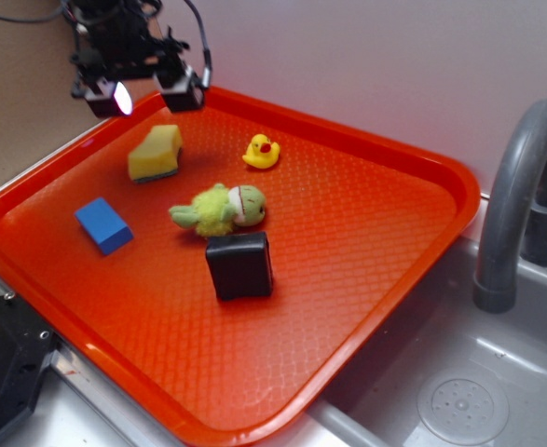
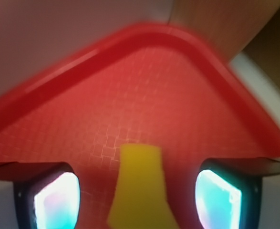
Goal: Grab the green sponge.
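Claw: the gripper [image 1: 145,96] hung above the far corner of the tray, its two fingers spread apart with nothing between them; the wrist view showed both fingertips [image 2: 56,200] glowing at the lower edge, wide of each other.
Green sponge: the green sponge [image 1: 156,154] lay on the tray just below and in front of the claw, untouched; in the wrist view its yellow face [image 2: 139,188] sat in the gap between the fingers, blurred.
Tray: the orange tray [image 1: 376,279] carried every item; its far corner rim [image 2: 144,33] rose ahead of the claw.
Blue block: the blue block [image 1: 104,224] lay further from the claw than the sponge, toward the near left rim.
Duck: a small yellow duck [image 1: 262,152] sat to the claw's side, beyond the sponge.
Plush toy: a light-green plush toy [image 1: 219,209] lay near the middle, well apart from the claw.
Black block: a black block [image 1: 239,265] stood just beside the plush toy, on the side away from the claw.
Faucet: a grey faucet [image 1: 520,186] stood off the tray over the sink [image 1: 459,391], farthest from the claw.
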